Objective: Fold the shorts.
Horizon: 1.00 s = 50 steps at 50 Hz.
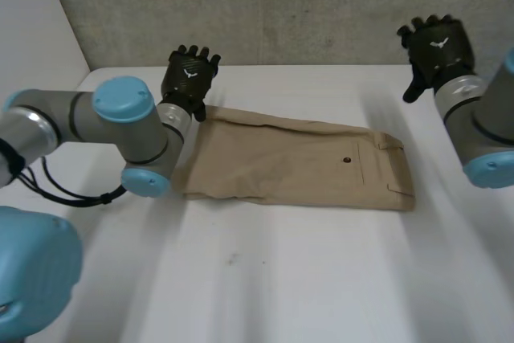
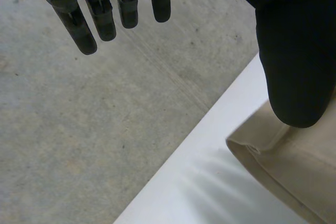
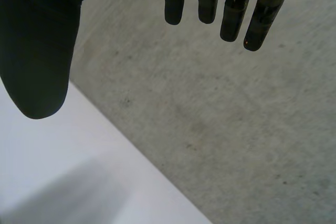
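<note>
Shorts (image 1: 297,162) flat on table (image 1: 265,279); left hand (image 1: 189,76) & right hand (image 1: 436,47) both wide, holding nothing.

Shorts (image 1: 297,162) flat on the table (image 1: 281,279), lengthwise from left to right, closer to the far edge than to the near one. Waistband end toward the right edge. Left hand (image 1: 189,78) at the shorts' far-left corner, near the far edge. Right hand (image 1: 435,47) by the table's far-right corner, well apart from the shorts. Wall (image 1: 281,6) behind the far edge.
</note>
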Available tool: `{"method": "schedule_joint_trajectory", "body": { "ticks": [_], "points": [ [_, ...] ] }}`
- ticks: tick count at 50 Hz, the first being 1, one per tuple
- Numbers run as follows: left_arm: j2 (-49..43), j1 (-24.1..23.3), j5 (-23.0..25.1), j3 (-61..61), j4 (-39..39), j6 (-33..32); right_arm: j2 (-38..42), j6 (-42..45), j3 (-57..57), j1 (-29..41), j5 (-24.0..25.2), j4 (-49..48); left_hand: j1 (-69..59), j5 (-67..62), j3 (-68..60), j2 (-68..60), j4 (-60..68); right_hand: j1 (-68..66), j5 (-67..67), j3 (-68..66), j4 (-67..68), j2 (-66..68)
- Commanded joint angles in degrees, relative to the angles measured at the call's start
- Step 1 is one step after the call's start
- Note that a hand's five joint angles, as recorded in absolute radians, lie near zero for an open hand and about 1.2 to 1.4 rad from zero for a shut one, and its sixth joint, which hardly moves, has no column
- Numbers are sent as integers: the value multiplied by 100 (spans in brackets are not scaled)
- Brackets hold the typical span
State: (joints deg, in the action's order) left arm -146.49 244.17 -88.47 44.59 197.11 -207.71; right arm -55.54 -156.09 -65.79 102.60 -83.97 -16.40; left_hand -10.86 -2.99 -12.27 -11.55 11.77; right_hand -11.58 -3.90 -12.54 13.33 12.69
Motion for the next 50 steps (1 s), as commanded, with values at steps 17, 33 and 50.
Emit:
{"method": "schedule_joint_trajectory", "body": {
  "ticks": [17,33,50],
  "points": [
    [2599,-71,5,3609,-665,1751,-1073,-800,-2535,-521,996,1799,31,244,172,100,-122,-2340,-2108,-2244,2165,2228],
    [2810,-27,5,4163,-727,1848,-142,-695,-2535,-574,1032,710,48,261,189,117,-139,-4367,-4135,-4271,4192,4255],
    [3653,-1,32,4602,-718,1857,-1099,68,-2509,-1268,619,1147,64,278,205,134,-156,-6842,-6610,-6746,6667,6731]
  ]
}}
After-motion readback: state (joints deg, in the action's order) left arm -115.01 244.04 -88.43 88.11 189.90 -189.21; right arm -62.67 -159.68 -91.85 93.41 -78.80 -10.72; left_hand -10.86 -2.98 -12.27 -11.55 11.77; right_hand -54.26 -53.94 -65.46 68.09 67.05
